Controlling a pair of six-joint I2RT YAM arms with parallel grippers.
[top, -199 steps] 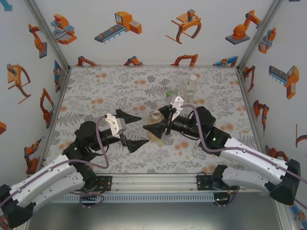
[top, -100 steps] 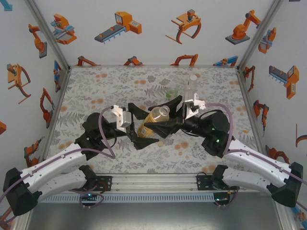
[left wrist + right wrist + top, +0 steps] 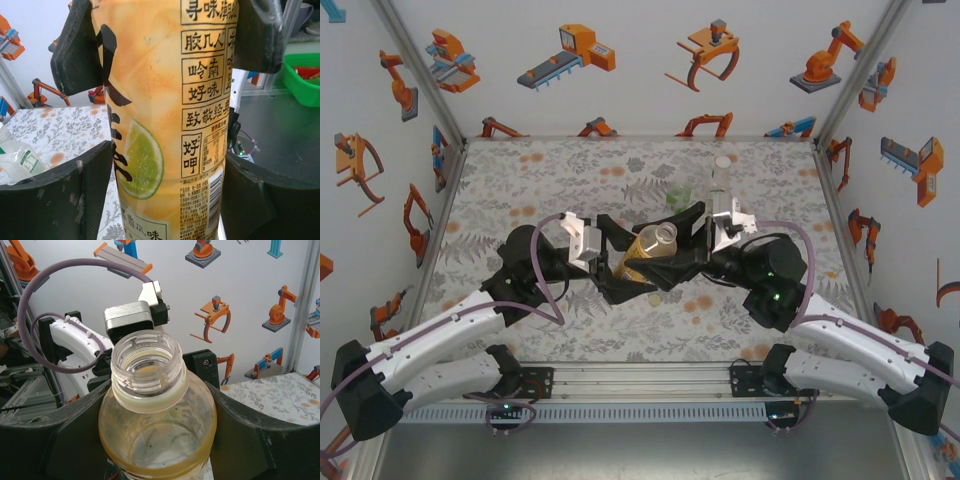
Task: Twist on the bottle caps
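Right gripper (image 3: 666, 250): clamped on the amber bottle (image 3: 646, 247) just below its neck. In the wrist view, its two black fingers (image 3: 240, 440) press the bottle's shoulders from either side.
Left gripper (image 3: 620, 262): its fingers (image 3: 65, 200) flank the lower, labelled part of the same bottle and sit right against its sides. I cannot tell whether they are squeezing it.
Amber bottle, position: held up off the mat (image 3: 520, 180) at the middle of the table. It is tilted, with the mouth higher than the base and pointing toward the far right.
Amber bottle, between the grippers: it spans the gap between them, with the neck end in the right gripper and the base end inside the left gripper.
Amber bottle, mouth: open, with the clear threaded rim bare.
Yellowish cap (image 3: 655, 297): lies flat on the mat just on the near side of the two grippers, touching neither.
Green-tinted bottle (image 3: 677, 196): on the mat just behind the grippers, partly hidden by them.
Slim colourless bottle (image 3: 721, 175): stands upright toward the far right, just behind the right wrist.
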